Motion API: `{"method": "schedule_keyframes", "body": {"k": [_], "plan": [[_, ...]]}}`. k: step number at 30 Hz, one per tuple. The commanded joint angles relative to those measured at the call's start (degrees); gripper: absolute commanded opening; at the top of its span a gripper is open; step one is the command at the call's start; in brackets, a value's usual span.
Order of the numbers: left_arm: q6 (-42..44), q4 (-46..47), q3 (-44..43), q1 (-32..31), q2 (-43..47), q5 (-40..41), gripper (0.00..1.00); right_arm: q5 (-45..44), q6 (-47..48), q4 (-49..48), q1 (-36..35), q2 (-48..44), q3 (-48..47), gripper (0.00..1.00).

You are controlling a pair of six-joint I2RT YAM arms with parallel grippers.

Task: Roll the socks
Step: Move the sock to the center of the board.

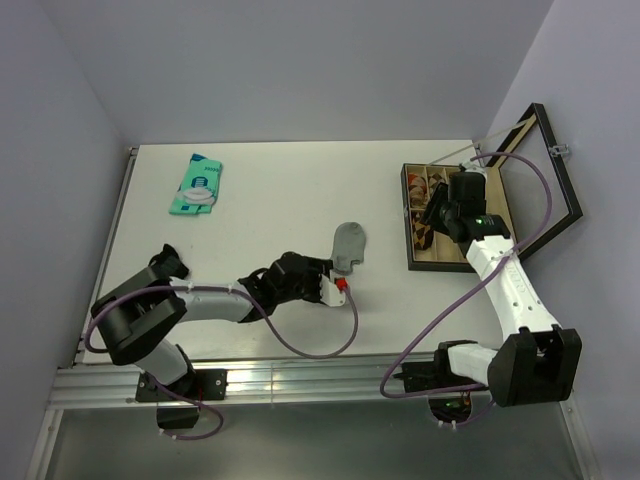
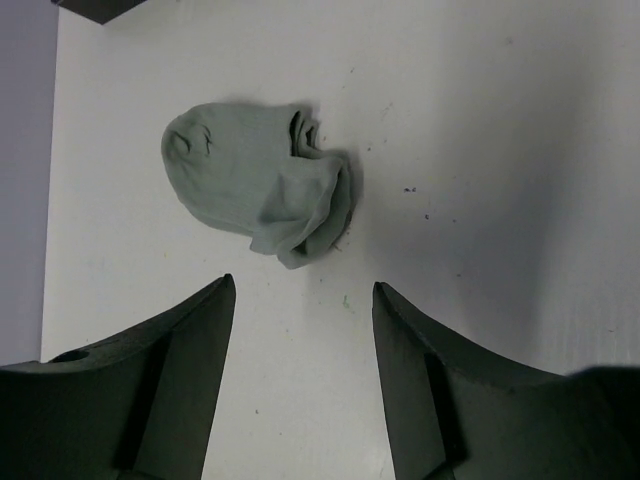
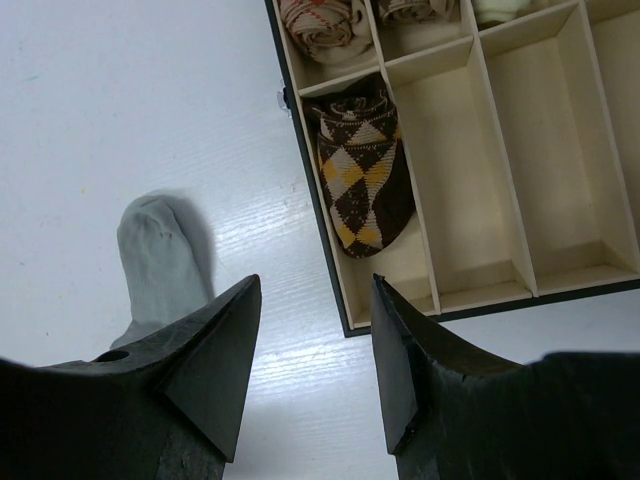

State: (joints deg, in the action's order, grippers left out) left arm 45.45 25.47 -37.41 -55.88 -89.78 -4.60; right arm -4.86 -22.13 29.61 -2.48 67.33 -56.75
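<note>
Left hand (image 2: pixel 303 283) and right hand (image 3: pixel 316 281) part open, empty; grey sock (image 2: pixel 250 185), seemingly bunched, nearby.

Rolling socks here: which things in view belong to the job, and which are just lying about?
Job: grey sock, lying loose ahead of the open left gripper; probably the compartment box, holding rolled socks and an argyle sock.
Lying about: teal packet, at the far left.
</note>
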Motion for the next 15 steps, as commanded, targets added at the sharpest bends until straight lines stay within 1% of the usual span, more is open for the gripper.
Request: {"method": "schedule_keyframes", "body": {"k": [1,10,15], "plan": [[3.33,9.06,1.55,-2.39,-1.98,0.65,0.63,-0.24,-0.98,-2.8,-0.42,-1.68,0.5,0.55],[0.17,9.24,-3.45,-2.92,-8.22,-1.29,0.62,0.38,-0.81,-3.06,-0.6,-1.32,-0.02,0.54],[-0.45,9.33,-6.27,-2.92,-11.38,-0.67,0.61,0.73,-0.29,-3.06,-0.68,-1.59,0.06,0.54]]}}
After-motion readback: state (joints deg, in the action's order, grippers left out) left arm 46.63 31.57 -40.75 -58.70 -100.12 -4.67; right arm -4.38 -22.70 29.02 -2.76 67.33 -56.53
